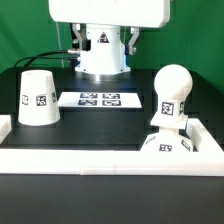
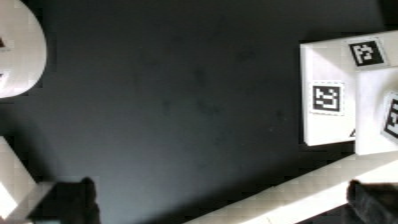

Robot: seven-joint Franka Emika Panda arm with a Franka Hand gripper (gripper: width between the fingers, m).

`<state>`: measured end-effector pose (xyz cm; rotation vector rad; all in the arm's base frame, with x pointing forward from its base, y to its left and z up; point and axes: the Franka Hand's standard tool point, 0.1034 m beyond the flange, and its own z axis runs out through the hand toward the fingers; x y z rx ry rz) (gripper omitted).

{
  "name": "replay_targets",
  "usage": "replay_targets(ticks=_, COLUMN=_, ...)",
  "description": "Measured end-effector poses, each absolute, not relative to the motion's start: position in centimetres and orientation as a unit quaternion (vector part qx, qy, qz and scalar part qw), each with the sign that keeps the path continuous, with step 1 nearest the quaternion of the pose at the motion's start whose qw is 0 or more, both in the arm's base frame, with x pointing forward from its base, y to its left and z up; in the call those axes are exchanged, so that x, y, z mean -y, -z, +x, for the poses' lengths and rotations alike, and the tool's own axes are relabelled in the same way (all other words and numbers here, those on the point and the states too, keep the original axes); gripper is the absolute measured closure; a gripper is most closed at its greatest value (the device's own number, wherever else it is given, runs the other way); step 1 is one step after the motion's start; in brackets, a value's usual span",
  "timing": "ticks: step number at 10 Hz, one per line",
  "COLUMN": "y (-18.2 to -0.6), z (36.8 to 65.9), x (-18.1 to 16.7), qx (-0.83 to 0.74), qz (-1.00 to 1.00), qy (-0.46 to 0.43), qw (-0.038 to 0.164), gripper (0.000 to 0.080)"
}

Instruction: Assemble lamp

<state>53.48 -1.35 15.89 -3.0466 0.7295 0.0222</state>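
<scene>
Three lamp parts: all on black table (image 1: 100,125), none held.
Shade (image 1: 38,98): upside-down cup, exterior view's left, well apart from the rest.
Bulb (image 1: 169,98): upright on base (image 1: 168,145), exterior view's right, near white rim (image 1: 60,159).
Marker board (image 1: 98,99): flat btwn shade & bulb, by robot body (image 1: 103,45).
End effector (image 2: 222,202): fingers (image 2: 68,200) spread wide, nothing btwn them, over bare table.
</scene>
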Motion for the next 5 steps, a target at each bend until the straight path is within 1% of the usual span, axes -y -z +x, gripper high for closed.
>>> replay_targets(ticks=5, y=-15.68, z=53.40, x=1.31, qx=-0.230, qz=-0.973, qy=-0.009, qw=0.004, gripper=0.0100)
